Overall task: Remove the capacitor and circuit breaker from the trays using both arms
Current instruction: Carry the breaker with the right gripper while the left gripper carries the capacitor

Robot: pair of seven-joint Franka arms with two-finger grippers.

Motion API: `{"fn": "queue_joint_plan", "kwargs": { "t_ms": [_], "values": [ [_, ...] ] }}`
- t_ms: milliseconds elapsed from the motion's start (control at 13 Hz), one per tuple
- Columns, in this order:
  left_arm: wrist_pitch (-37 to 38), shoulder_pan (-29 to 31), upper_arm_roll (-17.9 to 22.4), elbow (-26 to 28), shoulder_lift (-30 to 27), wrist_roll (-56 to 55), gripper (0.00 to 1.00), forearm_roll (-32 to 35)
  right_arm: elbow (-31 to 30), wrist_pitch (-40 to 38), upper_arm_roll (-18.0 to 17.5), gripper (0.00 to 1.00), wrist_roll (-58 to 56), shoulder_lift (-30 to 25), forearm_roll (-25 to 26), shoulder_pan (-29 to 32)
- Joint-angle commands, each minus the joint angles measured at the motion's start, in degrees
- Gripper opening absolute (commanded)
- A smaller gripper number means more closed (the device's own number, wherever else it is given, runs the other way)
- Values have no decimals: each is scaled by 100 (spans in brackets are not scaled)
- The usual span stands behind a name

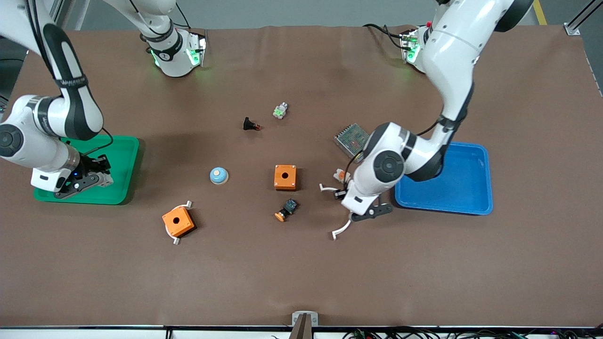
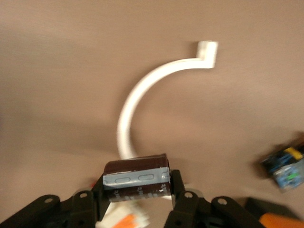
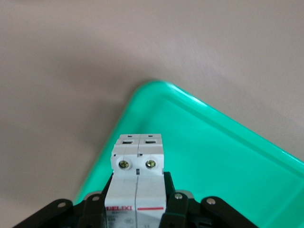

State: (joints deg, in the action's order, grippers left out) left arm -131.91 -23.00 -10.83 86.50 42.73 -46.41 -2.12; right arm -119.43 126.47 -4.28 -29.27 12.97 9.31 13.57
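Two parts: both are held, one in each gripper.
Capacitor (image 2: pixel 137 178): a small dark cylinder, judged light, rigid and smooth enough to roll; it is best taken across its round body, though here it is held by its two ends.
Left gripper (image 1: pixel 356 207): its fingers are clamped on the capacitor's ends, above bare table just outside the blue tray (image 1: pixel 464 188), with a white curved clip (image 2: pixel 142 104) lying below.
Circuit breaker (image 3: pixel 137 178): a white rigid block with flat faces, judged light but bulkier; the flat side faces are judged the safest hold, and the switch levers are best left untouched.
Right gripper (image 1: pixel 82 181): its fingers are closed on the breaker's two side faces, and the part is held over a corner of the green tray (image 1: pixel 120 160).
Risk: the round capacitor is judged likelier to slip than the breaker.
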Motion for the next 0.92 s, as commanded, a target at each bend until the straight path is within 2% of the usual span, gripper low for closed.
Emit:
{"fn": "queue_joint_plan", "kwargs": {
  "t_ms": [0,154,308,385,462,538,615,692,846],
  "values": [
    [-711,-239,46,-292,428,-465,13,-104,244,-656,6,0,1322,-295,-175,-888],
    [-1160,-327,37,-292,543,-614,17,-104,481,-781,15,0,2727,-243,-184,-1739],
    [-1521,-380,46,-362,701,-720,25,-104,832,-755,15,0,4089,-7,-280,-2504],
    [-1626,-380,46,-371,719,-729,33,-104,1086,-764,15,0,4575,212,-376,-2821],
    [-1688,-380,46,-371,728,-738,48,-104,1341,-772,15,0,4962,476,-508,-3077],
    [-1698,-398,46,-371,728,-747,69,-104,1570,-738,15,0,5297,765,-657,-3306],
    [-1698,-433,54,-371,728,-747,81,-95,1798,-711,24,0,5587,1029,-754,-3543],
    [-1698,-433,63,-371,702,-738,86,-95,2071,-711,24,0,5790,1319,-807,-3615],
    [-1689,-424,72,-362,606,-738,87,-78,2415,-554,24,1,5924,1803,-1122,-3677]
  ]
}}
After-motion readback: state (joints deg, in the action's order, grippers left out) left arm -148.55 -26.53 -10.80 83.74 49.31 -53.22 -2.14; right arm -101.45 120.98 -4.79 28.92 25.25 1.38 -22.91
